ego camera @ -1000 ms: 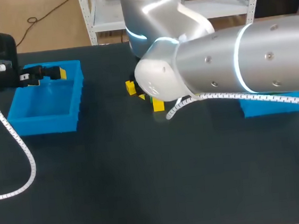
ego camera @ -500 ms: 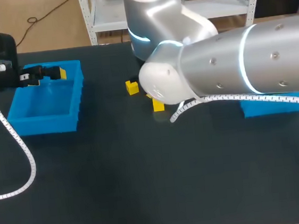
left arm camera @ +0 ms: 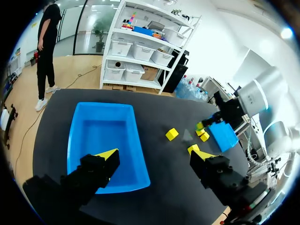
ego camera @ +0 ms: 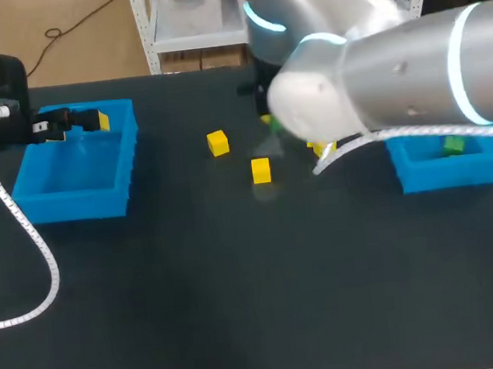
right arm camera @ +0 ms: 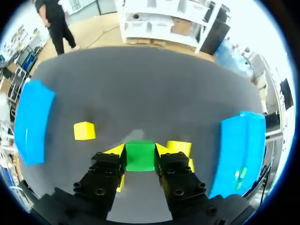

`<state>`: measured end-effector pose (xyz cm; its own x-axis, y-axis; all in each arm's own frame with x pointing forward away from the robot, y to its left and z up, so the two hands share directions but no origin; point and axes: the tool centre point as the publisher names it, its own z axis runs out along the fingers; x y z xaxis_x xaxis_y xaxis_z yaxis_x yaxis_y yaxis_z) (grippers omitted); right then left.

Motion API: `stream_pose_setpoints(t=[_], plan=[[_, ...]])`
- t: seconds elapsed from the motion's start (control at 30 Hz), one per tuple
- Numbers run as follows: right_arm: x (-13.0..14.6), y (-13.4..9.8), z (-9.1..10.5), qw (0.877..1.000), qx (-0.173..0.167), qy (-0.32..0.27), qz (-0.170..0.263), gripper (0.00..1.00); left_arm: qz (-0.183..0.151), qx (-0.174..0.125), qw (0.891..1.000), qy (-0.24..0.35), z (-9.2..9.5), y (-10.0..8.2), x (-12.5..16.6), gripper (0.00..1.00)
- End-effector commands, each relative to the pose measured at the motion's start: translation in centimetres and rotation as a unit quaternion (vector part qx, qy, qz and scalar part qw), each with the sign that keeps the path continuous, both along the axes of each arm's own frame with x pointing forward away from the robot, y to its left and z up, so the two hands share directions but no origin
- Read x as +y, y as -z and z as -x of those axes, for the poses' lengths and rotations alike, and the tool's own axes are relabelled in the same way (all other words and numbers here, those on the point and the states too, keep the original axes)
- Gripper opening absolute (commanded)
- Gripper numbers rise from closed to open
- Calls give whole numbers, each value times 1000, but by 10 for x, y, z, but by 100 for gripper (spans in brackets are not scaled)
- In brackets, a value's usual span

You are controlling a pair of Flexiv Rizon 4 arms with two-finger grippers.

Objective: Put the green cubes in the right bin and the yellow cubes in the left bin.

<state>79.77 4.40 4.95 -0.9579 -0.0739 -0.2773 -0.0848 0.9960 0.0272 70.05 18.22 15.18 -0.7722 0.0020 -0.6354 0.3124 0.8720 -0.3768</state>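
Note:
My right gripper (right arm camera: 140,157) is shut on a green cube (right arm camera: 140,155), held above the table's middle, between the two bins. Yellow cubes lie below it: one (right arm camera: 85,131) off to its left, one (right arm camera: 179,147) just beside its right finger. From the head view two yellow cubes (ego camera: 217,142) (ego camera: 261,170) lie in the open, and a third (ego camera: 322,148) peeks from under my right arm (ego camera: 376,74). The right bin (ego camera: 452,172) holds a green cube (ego camera: 454,145). My left gripper (left arm camera: 152,157) hangs open and empty over the left bin (left arm camera: 105,136).
The left bin (ego camera: 78,171) stands at the table's far left and shows no cubes inside. A white cable (ego camera: 22,234) loops from my left arm across the table's left side. My right arm hides much of the table's far right.
My right gripper closed on the green cube and lifted away to the right with it, uncovering the yellow cubes and the right bin. The left arm has stayed where it was.

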Motion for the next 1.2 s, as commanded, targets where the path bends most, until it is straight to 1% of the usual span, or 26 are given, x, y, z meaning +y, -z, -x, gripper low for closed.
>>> stream_pose_setpoints(t=[0.03, 0.13, 0.37, 0.5, 0.63, 0.73, 0.9, 1.1, 1.13, 1.2], plan=[[-62, -30, 29, 996, -82, 22, -23, 0, 4, -3, 1000, 2, 0, 1, 2, 100], [-96, -38, 31, 994, -95, 49, -26, 0, 4, -3, 1000, 2, 0, 1, 2, 100], [-164, -47, 41, 988, -111, 104, -36, 0, 4, -3, 1000, 2, 0, 1, 2, 100], [-196, -46, 45, 984, -113, 132, -37, 0, 4, -3, 1000, 2, 0, 1, 2, 100], [-223, -40, 50, 980, -112, 160, -43, 0, 4, -3, 1000, 2, 0, 1, 2, 100], [-238, -30, 51, 978, -104, 177, -48, 0, 4, -3, 1000, 2, 0, 1, 2, 100], [-248, -14, 44, 977, -88, 186, -59, 0, 4, -3, 1000, 2, 0, 1, 2, 100], [-247, -12, 30, 977, -88, 183, -61, 0, 4, -3, 1000, 2, 0, 1, 2, 100], [-246, -12, 28, 977, -88, 183, -61, 11, 4, -3, 1000, 2, 0, 1, 2, 100], [-245, -12, 25, 978, -94, 179, -56, 44, 4, -3, 1000, 2, 0, 1, 2, 100]])
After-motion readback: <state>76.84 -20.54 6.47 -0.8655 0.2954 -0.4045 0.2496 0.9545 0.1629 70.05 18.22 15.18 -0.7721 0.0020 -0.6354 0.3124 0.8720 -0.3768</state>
